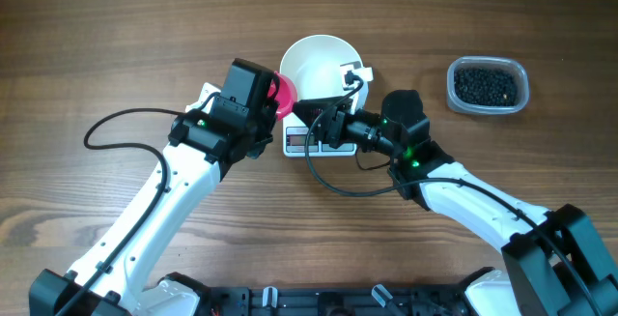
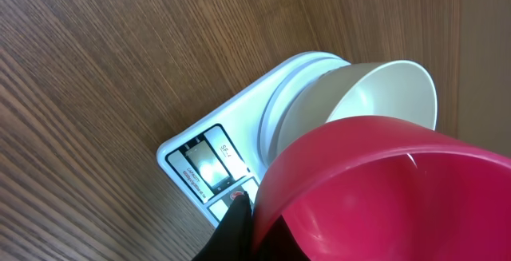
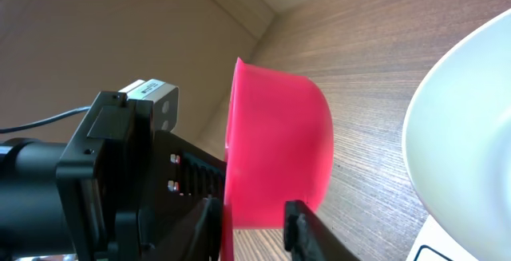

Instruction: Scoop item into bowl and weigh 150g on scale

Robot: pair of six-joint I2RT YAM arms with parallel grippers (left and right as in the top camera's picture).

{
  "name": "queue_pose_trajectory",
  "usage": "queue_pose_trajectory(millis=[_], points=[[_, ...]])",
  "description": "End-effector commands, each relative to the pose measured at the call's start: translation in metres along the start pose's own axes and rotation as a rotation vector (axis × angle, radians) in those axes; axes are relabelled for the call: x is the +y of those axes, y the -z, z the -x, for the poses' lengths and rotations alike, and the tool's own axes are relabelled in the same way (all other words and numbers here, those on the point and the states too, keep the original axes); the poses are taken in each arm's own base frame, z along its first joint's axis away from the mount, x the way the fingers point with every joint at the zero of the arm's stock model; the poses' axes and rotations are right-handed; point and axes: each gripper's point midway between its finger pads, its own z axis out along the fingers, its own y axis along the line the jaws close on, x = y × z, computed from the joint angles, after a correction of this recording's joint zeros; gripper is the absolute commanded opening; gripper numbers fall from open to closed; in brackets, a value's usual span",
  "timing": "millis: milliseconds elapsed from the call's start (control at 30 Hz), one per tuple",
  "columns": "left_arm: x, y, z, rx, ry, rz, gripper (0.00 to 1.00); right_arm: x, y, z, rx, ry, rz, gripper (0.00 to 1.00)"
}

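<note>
A wooden surface (image 1: 116, 26) carries a weighing set-up, with two white robot arms reaching in from its near edge toward a small white scale (image 1: 297, 143) at the centre. The left arm (image 1: 154, 210) comes in at the scale's left side. The right arm (image 1: 473, 200) comes in from the scale's right and crosses its front edge. A glossy white bowl (image 1: 314, 65) sits on the scale's platform. A clear plastic tub (image 1: 451, 84) stands well to the right of the scale and apart from it. A pink cup (image 1: 282, 95) hangs tipped on its side at the scale's left edge, just beside the bowl's rim. The black beads (image 1: 486, 85) lie heaped in the tub, far from the scale. The left hand (image 1: 272, 103) is pressed together on the pink cup's rim and holds it up beside the scale. The right hand (image 3: 257, 227), over the scale's front left, has one finger on either side of the cup's lower edge. Whether those fingers press on the cup cannot be told. The scale's grey display faces the near edge, its figures too blurred to read.
</note>
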Motion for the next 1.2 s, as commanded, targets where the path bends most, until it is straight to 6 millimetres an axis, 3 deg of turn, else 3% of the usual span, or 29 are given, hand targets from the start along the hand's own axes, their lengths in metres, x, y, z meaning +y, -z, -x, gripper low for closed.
queue_pose_trajectory(millis=[0,267,333,367,400,433,533,633,733,800,900,933,1033,1167], points=[[-0.001,0.0,0.002,-0.015,0.006,-0.001,0.04,0.0,-0.004,0.005,-0.011,0.011,-0.002,0.24],[-0.001,0.0,0.002,-0.015,0.006,-0.001,0.04,0.0,-0.004,0.004,-0.005,-0.001,-0.002,0.05],[-0.001,0.0,0.002,-0.015,0.006,-0.001,0.04,0.0,-0.004,0.003,-0.002,-0.024,0.001,0.05],[-0.001,0.0,0.001,-0.012,0.006,-0.002,0.28,0.0,-0.004,0.003,0.0,-0.03,0.003,0.04],[-0.002,0.002,-0.002,0.008,0.001,-0.008,0.64,0.001,-0.004,0.003,0.0,-0.039,0.004,0.05],[-0.005,0.009,-0.005,0.03,-0.014,-0.032,0.89,0.0,-0.002,0.006,-0.005,-0.052,0.003,0.05],[-0.024,0.056,0.005,-0.016,-0.146,-0.183,0.96,0.002,0.016,0.024,-0.03,-0.057,0.008,0.04],[-0.033,0.139,0.035,-0.217,-0.301,-0.391,1.0,0.009,0.053,0.055,-0.094,-0.015,-0.029,0.05],[-0.03,0.187,0.044,-0.331,-0.463,-0.495,1.0,0.021,0.087,0.075,-0.115,0.083,-0.123,0.05],[-0.023,0.201,0.045,-0.363,-0.537,-0.512,1.0,0.014,0.115,0.086,-0.121,0.139,-0.321,0.04],[-0.008,0.186,0.042,-0.329,-0.576,-0.425,1.0,0.0,0.169,0.1,-0.135,0.189,-0.679,0.05],[-0.004,0.171,0.039,-0.298,-0.592,-0.37,1.0,-0.003,0.192,0.104,-0.162,0.185,-0.795,0.04],[-0.006,0.141,0.029,-0.219,-0.626,-0.297,1.0,-0.006,0.22,0.103,-0.203,0.188,-0.916,0.04],[-0.02,0.09,-0.007,-0.064,-0.967,-0.26,1.0,-0.016,0.243,0.09,-0.163,0.197,-1.039,0.04]])
